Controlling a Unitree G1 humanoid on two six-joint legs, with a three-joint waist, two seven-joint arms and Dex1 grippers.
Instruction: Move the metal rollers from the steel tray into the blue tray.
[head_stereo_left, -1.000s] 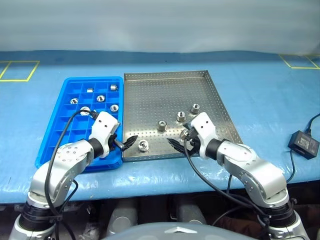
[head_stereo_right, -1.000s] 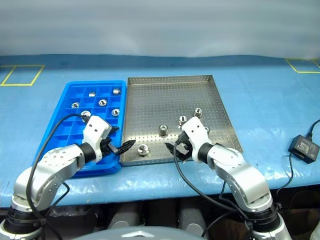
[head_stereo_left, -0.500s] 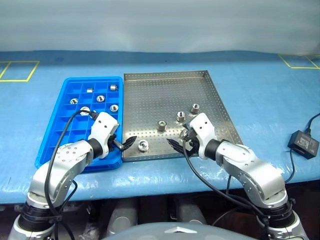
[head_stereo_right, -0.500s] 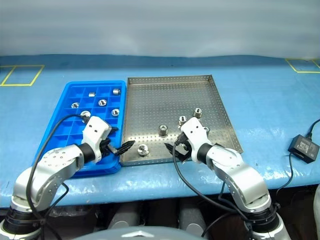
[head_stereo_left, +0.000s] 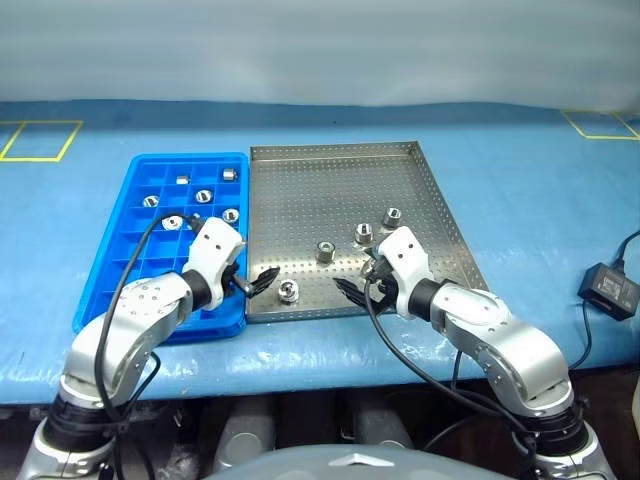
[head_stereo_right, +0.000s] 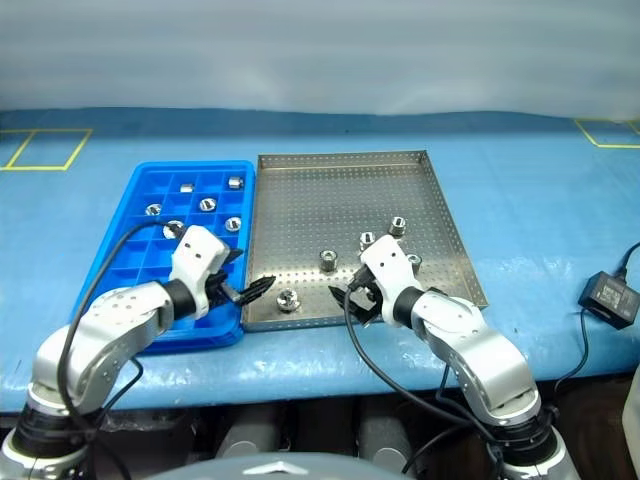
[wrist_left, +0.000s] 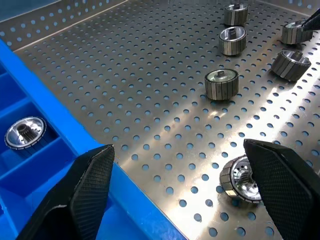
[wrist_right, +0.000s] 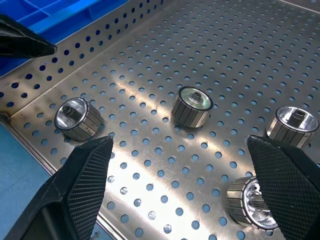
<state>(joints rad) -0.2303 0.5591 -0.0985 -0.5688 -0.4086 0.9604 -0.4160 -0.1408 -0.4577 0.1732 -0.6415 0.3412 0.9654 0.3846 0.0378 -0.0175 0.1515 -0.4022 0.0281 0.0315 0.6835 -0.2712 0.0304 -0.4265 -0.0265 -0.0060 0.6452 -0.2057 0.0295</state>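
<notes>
Both the left gripper (head_stereo_left: 264, 281) and right gripper (head_stereo_left: 352, 291) hover wide-jawed and empty over the grey perforated steel tray's (head_stereo_left: 330, 190) near edge, flanking its remaining shiny cylindrical metal rollers (head_stereo_left: 288, 292) for pickup toward the adjoining blue compartmented plastic tray (head_stereo_left: 120, 225), which abuts its left edge.

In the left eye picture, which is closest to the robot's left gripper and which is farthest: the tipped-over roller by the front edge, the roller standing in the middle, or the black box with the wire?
From the left gripper:
1. Tipped-over roller, just beside the fingertips at the steel tray's front.
2. Standing roller, farther in, mid-tray.
3. Black box, far off on the right, on the blue table cover.
</notes>
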